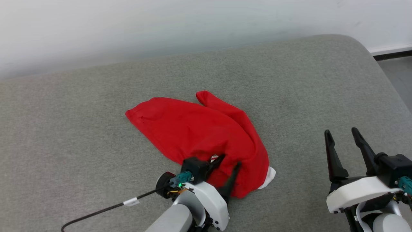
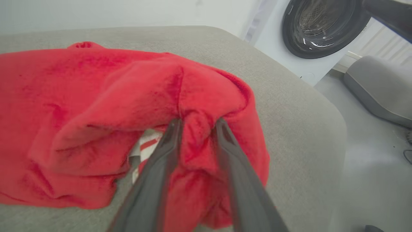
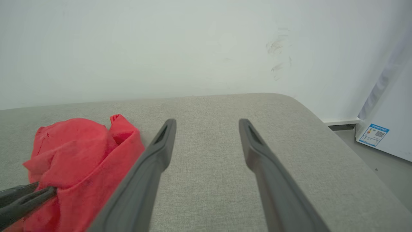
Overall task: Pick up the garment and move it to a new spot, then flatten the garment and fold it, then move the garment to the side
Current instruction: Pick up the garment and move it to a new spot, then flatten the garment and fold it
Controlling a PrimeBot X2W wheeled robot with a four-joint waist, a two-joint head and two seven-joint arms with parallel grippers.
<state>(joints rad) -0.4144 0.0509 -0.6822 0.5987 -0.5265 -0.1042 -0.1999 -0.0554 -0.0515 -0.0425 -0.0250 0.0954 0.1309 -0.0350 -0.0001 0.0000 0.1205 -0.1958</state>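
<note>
My left gripper (image 1: 230, 161) sits at lower centre of the head view, its fingers about half open and letting go of a raised fold of the garment (image 1: 193, 129). In the left wrist view the left gripper (image 2: 198, 124) has red fabric bunched between both fingers, and white-and-red striped trim (image 2: 148, 145) shows just left of them. The garment (image 2: 80, 96) spreads from that fold toward the left of this frame. In the head view it lies crumpled at the centre of the grey upholstered surface (image 1: 96, 145), with a white sleeve (image 1: 270, 175) poking out at its lower right edge.

My right gripper (image 1: 341, 131) stands at lower right, fingers wide and holding nothing, well apart from the garment. In the right wrist view the right gripper (image 3: 207, 122) points over bare grey cloth, with the garment (image 3: 80, 145) at lower left.

Open surface runs on every side of the garment: broadest at frame left, ample above up to the wall (image 1: 161, 25). The surface's rounded corner (image 1: 354, 40) is at upper right, with floor (image 1: 397, 71) beyond. A washing machine (image 2: 322, 25) shows at upper right of the left wrist view.
</note>
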